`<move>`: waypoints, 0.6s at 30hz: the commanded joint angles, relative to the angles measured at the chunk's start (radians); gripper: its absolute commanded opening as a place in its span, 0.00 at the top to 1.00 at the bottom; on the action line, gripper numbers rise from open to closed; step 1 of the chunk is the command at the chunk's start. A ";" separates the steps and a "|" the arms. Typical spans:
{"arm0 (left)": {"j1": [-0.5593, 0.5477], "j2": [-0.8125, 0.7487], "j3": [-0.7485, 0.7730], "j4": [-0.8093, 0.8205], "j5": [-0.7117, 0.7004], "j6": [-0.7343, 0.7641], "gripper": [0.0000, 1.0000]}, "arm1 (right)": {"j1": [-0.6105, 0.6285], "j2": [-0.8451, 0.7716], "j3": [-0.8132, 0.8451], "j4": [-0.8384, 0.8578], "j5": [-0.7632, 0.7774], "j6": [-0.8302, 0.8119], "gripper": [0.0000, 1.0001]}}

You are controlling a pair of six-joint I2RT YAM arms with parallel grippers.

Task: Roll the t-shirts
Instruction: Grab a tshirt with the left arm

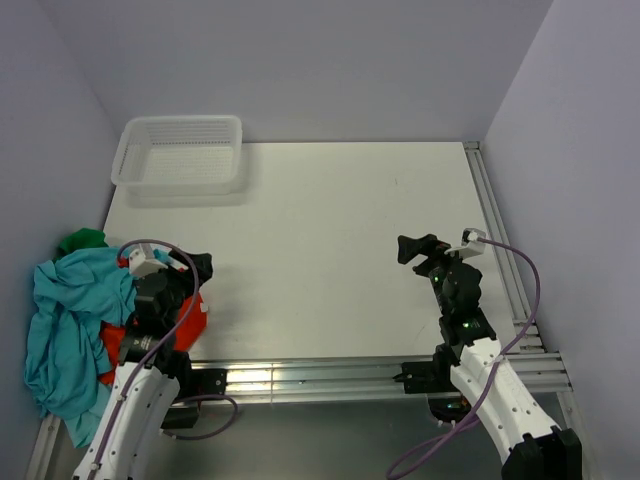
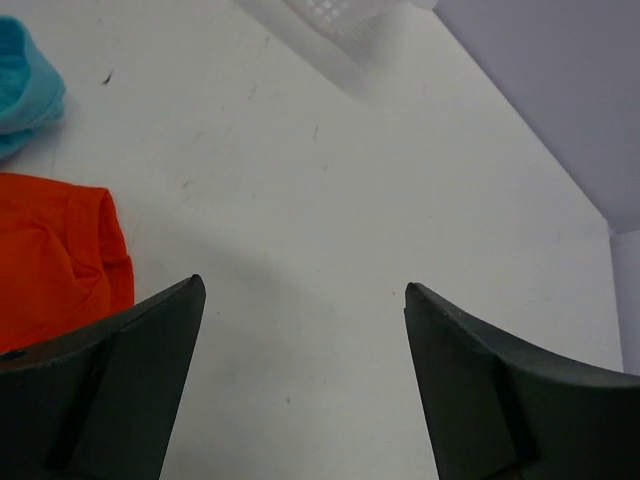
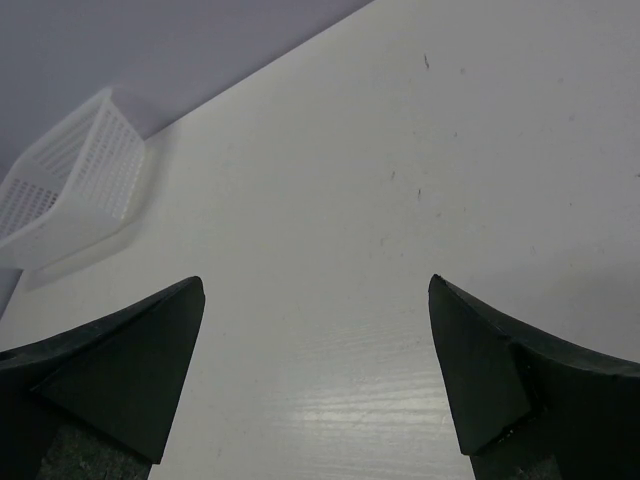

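Observation:
A heap of t-shirts lies at the table's near left corner. It holds a teal-blue one (image 1: 62,312), a dark green one (image 1: 82,240) behind it and a bright orange-red one (image 1: 196,322) under my left arm. In the left wrist view the orange-red shirt (image 2: 50,255) lies left of the fingers and the teal one (image 2: 25,85) sits at the far left. My left gripper (image 1: 187,267) (image 2: 305,290) hangs open over bare table beside the heap, holding nothing. My right gripper (image 1: 415,247) (image 3: 315,285) is open and empty above the right half of the table.
A white mesh basket (image 1: 180,152) (image 3: 70,190) (image 2: 340,25) stands at the table's (image 1: 320,230) back left corner. Lilac walls close in the back and both sides. An aluminium rail (image 1: 500,240) runs along the right edge and another along the front.

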 commanded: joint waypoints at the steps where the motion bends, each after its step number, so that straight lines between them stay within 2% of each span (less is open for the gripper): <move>1: 0.001 0.053 0.062 -0.022 -0.050 -0.035 0.13 | 0.004 0.004 -0.007 0.046 -0.010 -0.011 0.00; 5: 0.001 0.169 0.203 -0.234 -0.214 -0.144 0.17 | 0.006 0.019 -0.002 0.052 -0.017 -0.011 0.00; 6: 0.001 0.192 0.229 -0.287 -0.307 -0.217 0.17 | 0.004 0.024 -0.001 0.052 -0.017 -0.010 0.00; 9: -0.004 0.289 0.303 -0.455 -0.415 -0.392 0.21 | 0.006 0.026 -0.001 0.050 -0.018 -0.011 0.00; 11: -0.002 0.372 0.362 -0.516 -0.419 -0.434 0.23 | 0.004 0.024 -0.001 0.049 -0.017 -0.009 0.00; 15: -0.002 0.536 0.491 -0.747 -0.431 -0.589 0.24 | 0.006 0.030 0.001 0.050 -0.020 -0.009 0.00; 18: -0.002 0.643 0.577 -0.875 -0.405 -0.586 0.23 | 0.006 0.042 0.008 0.040 -0.007 -0.006 0.00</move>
